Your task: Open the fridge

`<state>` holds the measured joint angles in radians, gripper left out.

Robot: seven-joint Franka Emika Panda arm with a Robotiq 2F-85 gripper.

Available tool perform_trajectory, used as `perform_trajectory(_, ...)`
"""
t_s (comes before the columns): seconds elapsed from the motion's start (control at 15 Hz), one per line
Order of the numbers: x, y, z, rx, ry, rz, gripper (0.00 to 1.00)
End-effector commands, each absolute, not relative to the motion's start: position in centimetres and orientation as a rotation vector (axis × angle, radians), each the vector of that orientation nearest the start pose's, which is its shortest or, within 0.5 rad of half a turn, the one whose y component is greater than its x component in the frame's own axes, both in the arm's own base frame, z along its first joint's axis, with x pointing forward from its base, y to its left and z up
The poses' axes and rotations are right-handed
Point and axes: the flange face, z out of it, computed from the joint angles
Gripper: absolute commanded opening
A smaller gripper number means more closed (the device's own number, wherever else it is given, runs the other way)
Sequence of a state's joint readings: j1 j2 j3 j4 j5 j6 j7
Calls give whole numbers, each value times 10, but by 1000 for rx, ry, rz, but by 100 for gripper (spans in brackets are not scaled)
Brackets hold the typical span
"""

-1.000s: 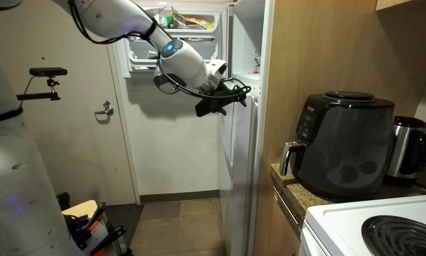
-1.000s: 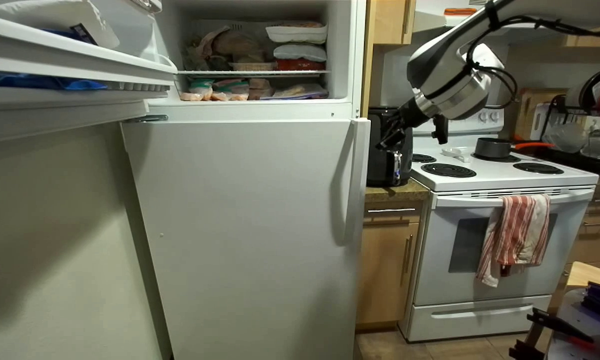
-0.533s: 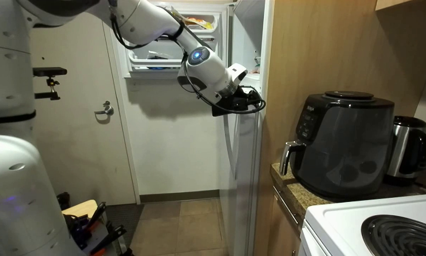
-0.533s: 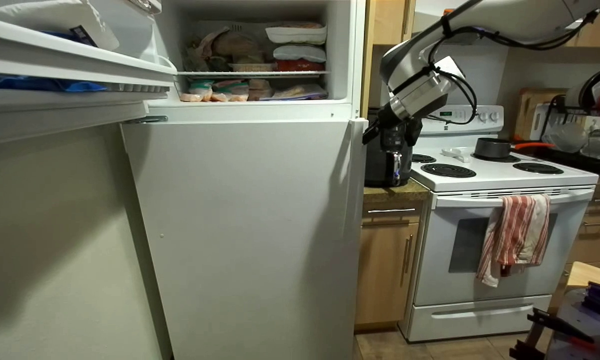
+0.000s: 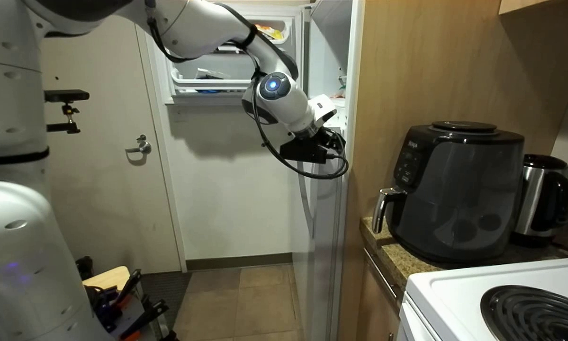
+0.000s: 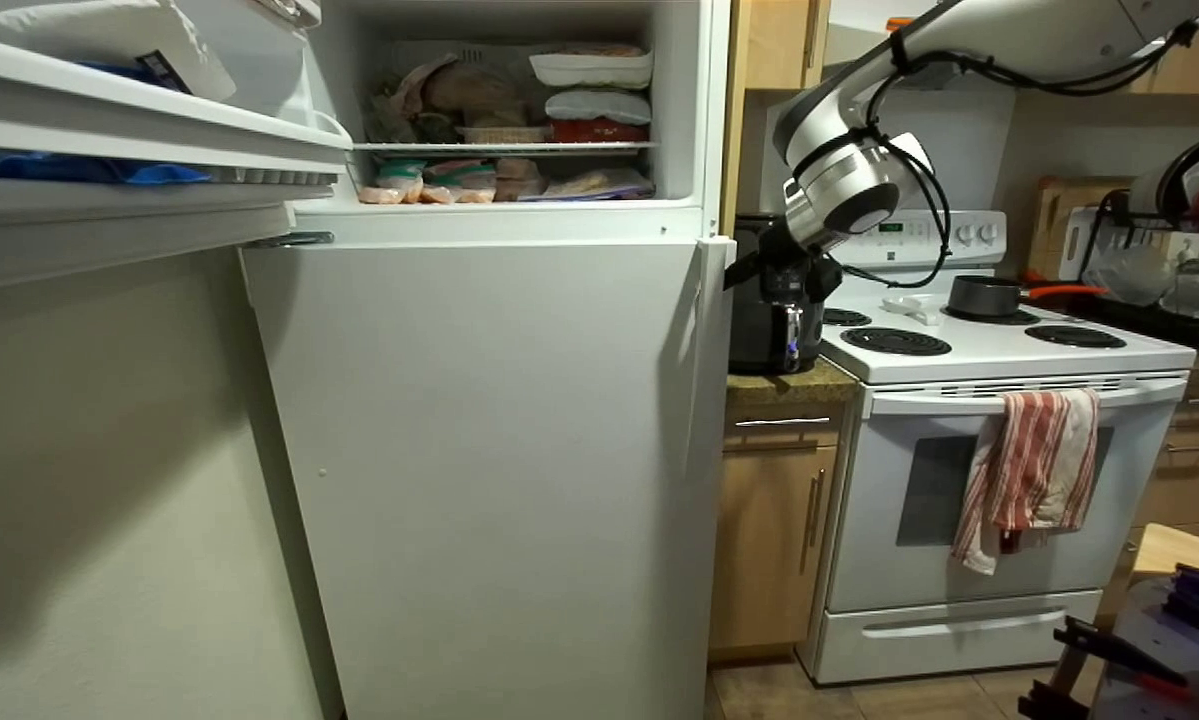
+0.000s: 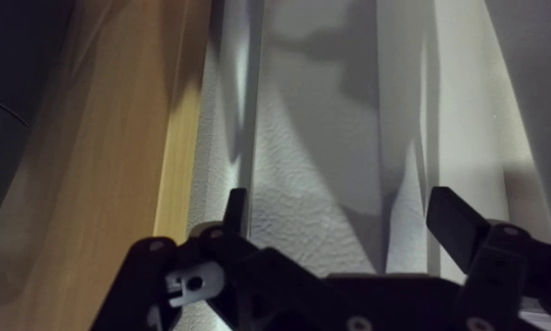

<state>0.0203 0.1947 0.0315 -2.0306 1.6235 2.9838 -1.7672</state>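
Observation:
The fridge (image 6: 489, 470) is tall and white, its small upper door (image 6: 149, 220) swung wide to show frozen food inside. Its larger lower door stands closed or nearly so, with a long handle (image 6: 709, 370) on the edge nearest the stove. Beside the top of that handle is my gripper (image 5: 314, 147), seen mostly from behind. In the wrist view, my gripper (image 7: 339, 211) is open. Its fingers (image 7: 457, 225) stand wide apart, one on each side of the pale door edge and handle. Whether they touch it I cannot tell.
A black air fryer (image 5: 459, 199) and kettle (image 5: 546, 199) stand on the counter beside the fridge. A wooden panel (image 5: 430, 94) borders the fridge's side. Farther along is the white stove (image 6: 864, 500). A small cart with tools (image 5: 122, 312) sits near the robot base.
The gripper moved towards the fridge to the handle, then the wrist tilted while the fingers stayed about there. The lower door shifted slightly inward about half a second ago.

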Motion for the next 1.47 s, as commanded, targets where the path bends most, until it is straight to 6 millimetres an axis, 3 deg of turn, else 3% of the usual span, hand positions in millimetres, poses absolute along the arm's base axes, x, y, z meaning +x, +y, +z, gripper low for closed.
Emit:
perform_trajectory(0.0, 581, 21, 378, -2543, -446, -1323, 100)
perform_trajectory(0.47, 572, 39, 377, -2527, -455, -1350, 100)
perform_trajectory(1.4, 492, 122, 379, -2502, -597, -1264, 100)
